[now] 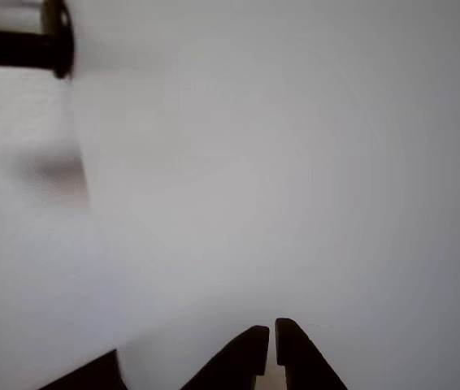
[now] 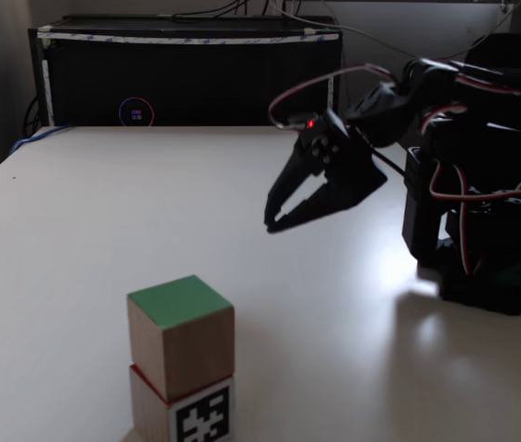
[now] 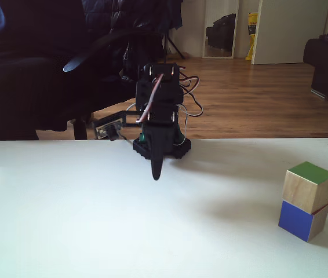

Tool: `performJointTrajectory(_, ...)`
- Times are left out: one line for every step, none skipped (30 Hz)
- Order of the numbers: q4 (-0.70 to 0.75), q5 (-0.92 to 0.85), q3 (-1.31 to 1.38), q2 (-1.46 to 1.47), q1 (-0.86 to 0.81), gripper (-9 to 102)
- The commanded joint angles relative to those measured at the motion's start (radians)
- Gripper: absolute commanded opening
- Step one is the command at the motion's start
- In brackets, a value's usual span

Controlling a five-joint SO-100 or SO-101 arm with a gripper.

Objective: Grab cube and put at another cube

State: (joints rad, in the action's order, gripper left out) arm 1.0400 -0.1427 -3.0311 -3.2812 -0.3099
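We start with the white table [image 2: 104, 230], which spreads wide and mostly bare in both fixed views. At its far edge in a fixed view sits a black cabinet [image 2: 187, 74] with a small glowing ring on its front. The arm [image 2: 481, 184] stands on its dark base at the right of that view, with red and white wires looped over it, and it reaches out over the table.

Next comes the stack. The cube [image 2: 182, 336], green on top with a bare wood side, sits squarely on another cube [image 2: 187, 414], whose front carries a black-and-white marker in this view. From the opposite side we see the cube [image 3: 308, 185] resting on another cube [image 3: 303, 219], which shows a blue face there. The two touch, with the upper one lined up with the lower.

The gripper [image 2: 274, 224] hangs in the air above the table, well apart from the stack and holding nothing. Its fingertips [image 1: 250, 345] are drawn nearly together, with only a thin slit between them in the other view.

We judge the task essentially finished: the placing is done, and all that seems left is for the arm to settle at rest.
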Motion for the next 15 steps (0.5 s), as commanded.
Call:
performJointTrajectory(0.149,0.005,0.038,-0.006,0.034,0)
performJointTrajectory(0.212,0.005,0.054,-0.006,0.049,0)
performJointTrajectory(0.250,0.014,0.061,-0.006,0.061,0)
performJointTrajectory(0.250,0.021,0.061,-0.006,0.067,0)
performJointTrajectory(0.250,0.021,0.061,-0.006,0.066,0)
performJointTrajectory(0.250,0.020,0.061,-0.006,0.067,0)
performJointTrajectory(0.250,0.020,0.061,-0.006,0.067,0)
performJointTrajectory(0.250,0.020,0.061,-0.006,0.066,0)
performJointTrajectory(0.250,0.020,0.061,-0.006,0.066,0)
performJointTrajectory(0.250,0.018,0.061,-0.006,0.067,0)
performJointTrajectory(0.250,0.018,0.061,-0.006,0.067,0)
performJointTrajectory(0.250,0.018,0.061,-0.006,0.067,0)
performJointTrajectory(0.250,0.018,0.061,-0.006,0.067,0)
performJointTrajectory(0.250,0.020,0.063,-0.006,0.066,0)
performJointTrajectory(0.250,0.021,0.063,-0.006,0.064,0)
